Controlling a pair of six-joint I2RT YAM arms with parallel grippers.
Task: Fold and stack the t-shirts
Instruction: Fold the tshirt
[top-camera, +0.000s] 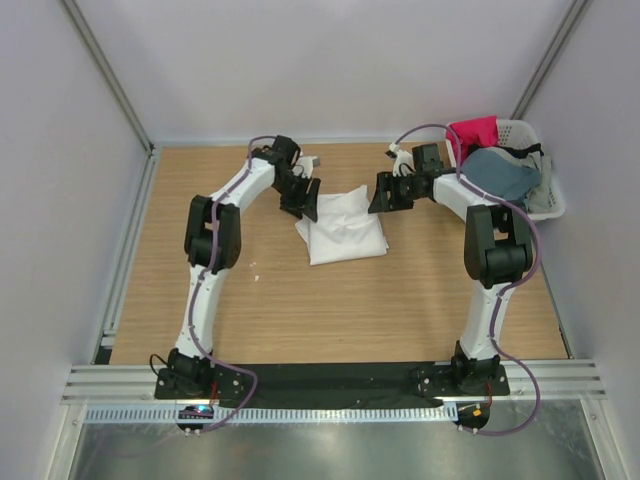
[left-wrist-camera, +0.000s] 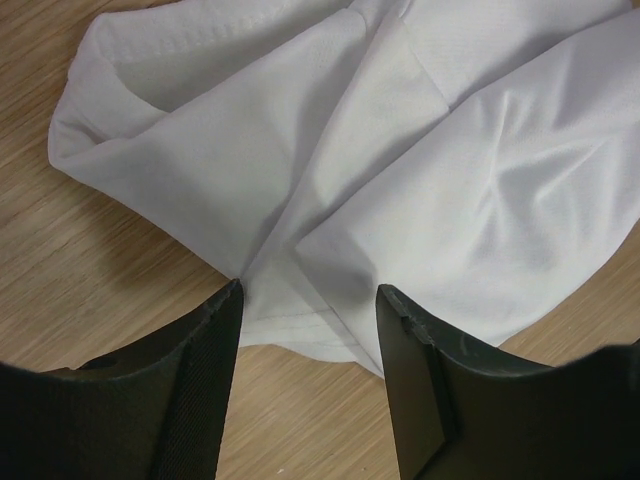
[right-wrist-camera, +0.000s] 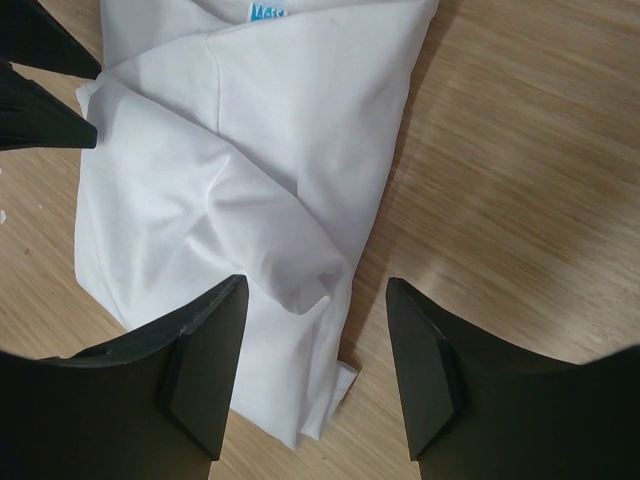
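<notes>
A folded white t-shirt lies on the wooden table between both arms. My left gripper hovers at its left edge, open, and a hem of the white t-shirt shows below the gap between its fingers. My right gripper stands open at the shirt's right edge, over a fold and corner of the white t-shirt, with nothing clamped between its fingers. A small blue neck label shows at the top. A red-pink t-shirt and a slate blue t-shirt sit in the basket.
The white slotted basket stands at the back right corner, next to the right arm's elbow. Metal frame posts and white walls enclose the table on three sides. The left gripper's fingertips appear at the top left of the right wrist view.
</notes>
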